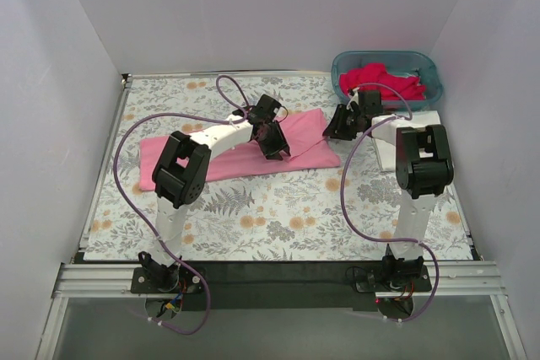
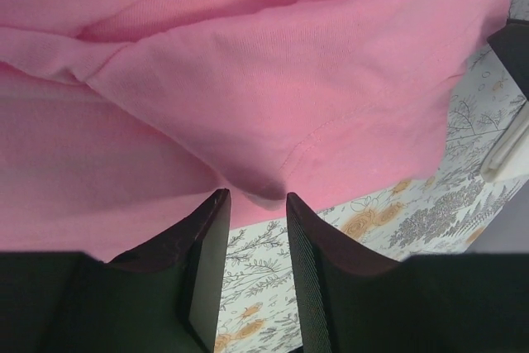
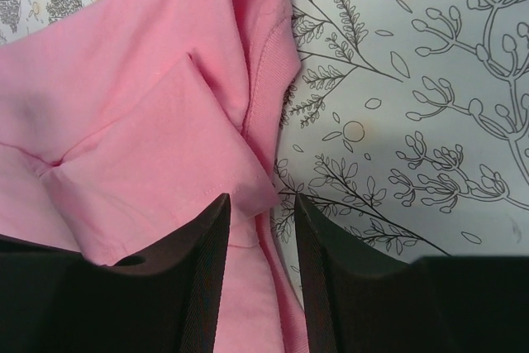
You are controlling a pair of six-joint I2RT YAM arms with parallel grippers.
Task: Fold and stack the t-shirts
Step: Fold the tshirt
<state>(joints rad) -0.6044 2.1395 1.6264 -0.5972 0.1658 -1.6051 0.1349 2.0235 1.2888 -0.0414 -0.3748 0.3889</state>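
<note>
1. Mid-table on floral cloth (image 1: 278, 208): pink shirt (image 1: 312, 147), lying as a long band.
2. Left gripper (image 2: 258, 197) at its near hem, fingers partly apart about the edge; gripped or not, cannot tell.
3. Right gripper (image 3: 260, 200) partly open about a fold at the right end.
4. Soft, light, limp, likely to sag: best taken at hems or corners.
5. Farther right: white shirt (image 1: 381, 153); beyond, red shirts (image 1: 384, 80) in basket (image 1: 430, 69).

Plain white walls (image 1: 253, 6) close in the table on its far, left and right sides, evenly lit with only soft shadows. A grey-and-orange floral cloth (image 1: 278, 217) covers the tabletop up to a black strip (image 1: 278, 280) at the near edge. That strip is framed by an aluminium rail (image 1: 93, 280).
</note>
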